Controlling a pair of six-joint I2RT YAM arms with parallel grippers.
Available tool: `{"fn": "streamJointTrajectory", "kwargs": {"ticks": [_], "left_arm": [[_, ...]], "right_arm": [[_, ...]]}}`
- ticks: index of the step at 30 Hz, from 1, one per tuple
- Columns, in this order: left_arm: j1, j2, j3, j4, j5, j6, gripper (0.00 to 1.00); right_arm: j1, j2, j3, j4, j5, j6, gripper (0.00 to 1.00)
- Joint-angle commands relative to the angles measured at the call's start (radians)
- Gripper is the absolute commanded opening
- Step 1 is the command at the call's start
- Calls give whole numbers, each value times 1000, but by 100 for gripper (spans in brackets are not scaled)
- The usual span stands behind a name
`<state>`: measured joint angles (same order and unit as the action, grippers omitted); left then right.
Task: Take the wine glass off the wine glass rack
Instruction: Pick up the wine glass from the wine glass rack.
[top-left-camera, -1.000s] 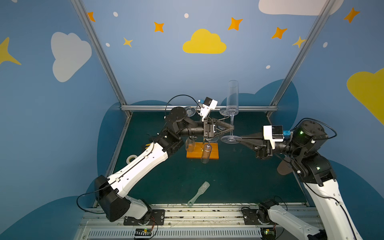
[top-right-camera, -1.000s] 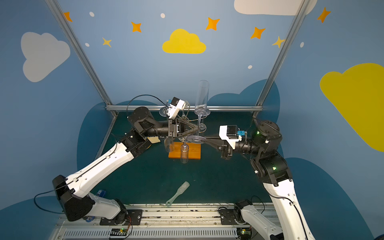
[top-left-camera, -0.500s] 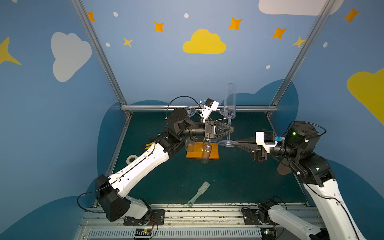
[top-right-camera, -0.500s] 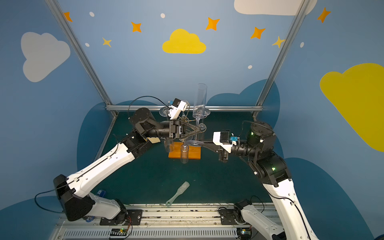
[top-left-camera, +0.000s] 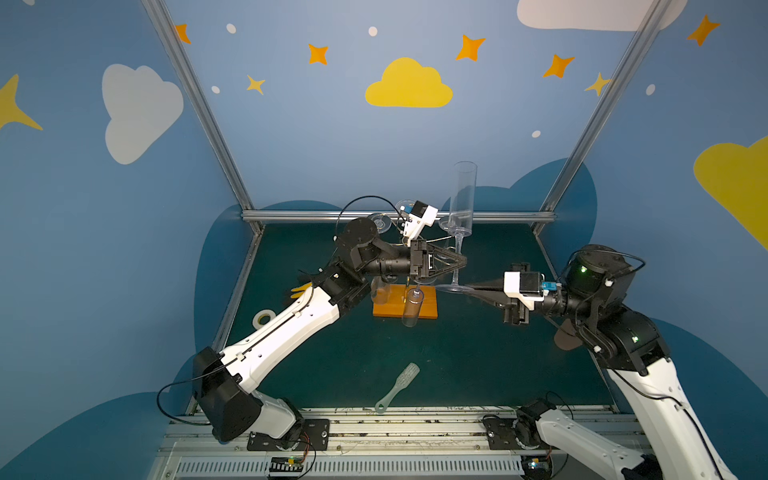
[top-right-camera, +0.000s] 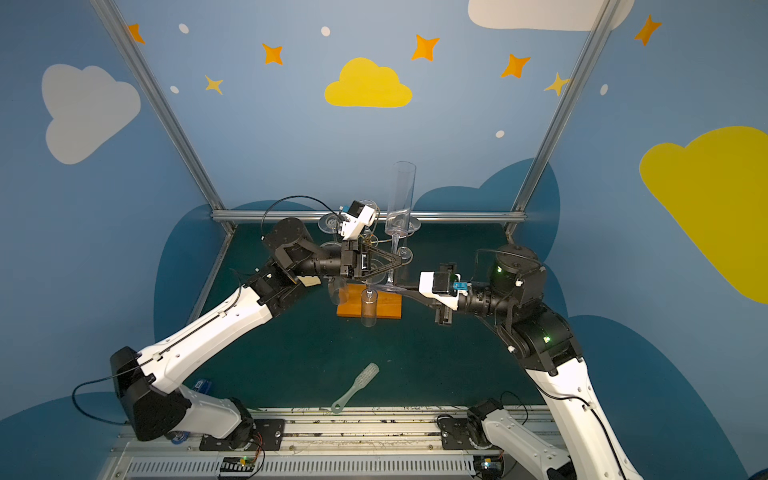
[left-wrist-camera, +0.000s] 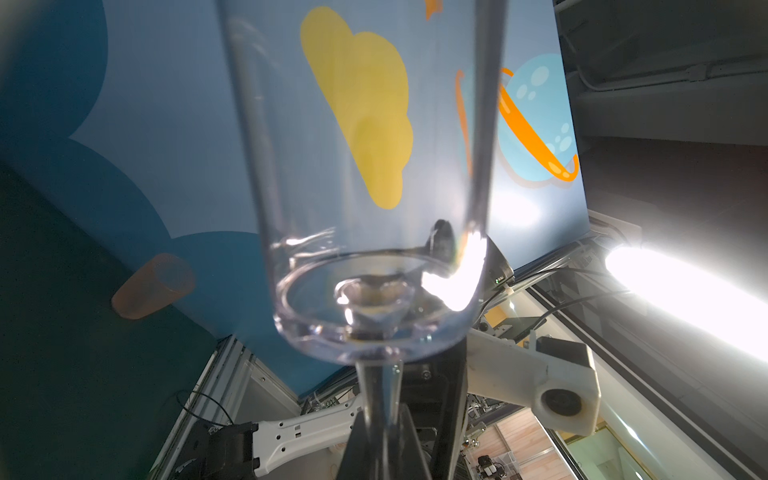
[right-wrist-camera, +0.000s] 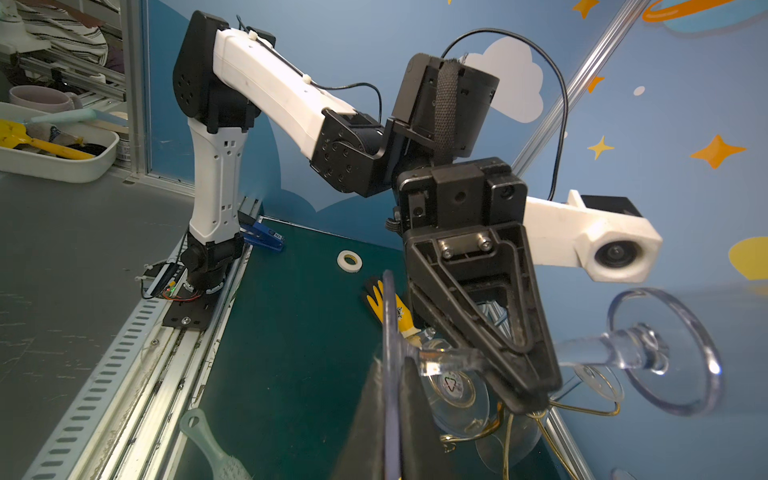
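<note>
- Your left gripper (top-left-camera: 461, 262) is clamped on the stem of the tall clear flute-shaped wine glass (top-left-camera: 463, 195) (upright, just beside the thin gold wire rack (top-left-camera: 386, 309) with its orange wooden base).
- Your right gripper (top-left-camera: 468, 288) straddles the glass's foot; you can't tell whether it is pinching it.

Showing just one legible sign, in the right wrist view: a triangular arrow mark (right-wrist-camera: 451, 384) sitting on a clear glass foot (right-wrist-camera: 473, 409). Also showing a white label (right-wrist-camera: 277, 237), too small to read, on the blue clip (right-wrist-camera: 262, 233) lying at near left.
</note>
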<state>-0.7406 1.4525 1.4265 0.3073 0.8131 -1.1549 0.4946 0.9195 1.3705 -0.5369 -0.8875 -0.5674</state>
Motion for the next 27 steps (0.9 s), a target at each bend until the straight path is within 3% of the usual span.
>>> {"fn": "streamJointTrajectory", "kwargs": {"ticks": [1,3,8,17,19,27], "left_arm": [[-2,-35,-19,32,-17,89,3],[5,-60,-23,13,-42,130,3],[21,-122,-17,-79,-104,277,3],[27,-239,30,-358,-266,748,3],[27,-247,46,-413,-284,853,3],[25,-267,80,-579,-403,1201,3]], "right_arm": [[17,-30,-6,64,30,59,32],[19,-53,-37,124,50,101,46],[18,-108,-82,293,136,242,62],[18,-85,-8,420,575,701,70],[18,-45,55,386,576,770,70],[21,145,259,385,329,992,65]]}}
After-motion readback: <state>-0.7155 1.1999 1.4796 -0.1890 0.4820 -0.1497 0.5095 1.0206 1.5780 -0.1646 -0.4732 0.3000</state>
